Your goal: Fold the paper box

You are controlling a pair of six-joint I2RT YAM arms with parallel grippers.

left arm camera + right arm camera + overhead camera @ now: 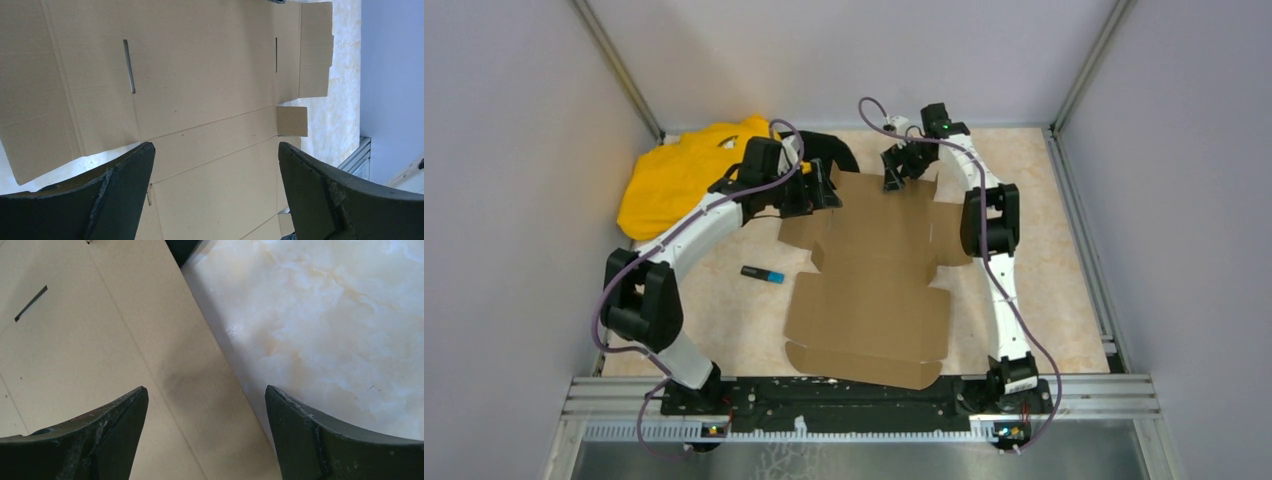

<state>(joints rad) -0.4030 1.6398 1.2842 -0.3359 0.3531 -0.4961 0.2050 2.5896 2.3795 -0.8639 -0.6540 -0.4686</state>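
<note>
While my left pincer [822,192] and right pincer [892,178] stand released, I fear one-sided pinching skews the flat paper box [869,290].

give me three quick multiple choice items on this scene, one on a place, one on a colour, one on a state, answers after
1. Where does the black-and-blue marker lie?
A) on top of the cardboard sheet
B) on the table, left of the sheet
C) propped against the wall

2. What colour is the cloth in the far left corner?
A) red
B) yellow
C) green

3. What state is the sheet in?
A) spread out flat
B) folded into a closed box
C) crumpled into a ball

Answers:
1. B, the marker rests on bare table beside the sheet's left edge.
2. B, the cloth is plainly yellow.
3. A, the sheet's flaps lie spread out, with no walls raised.
</note>
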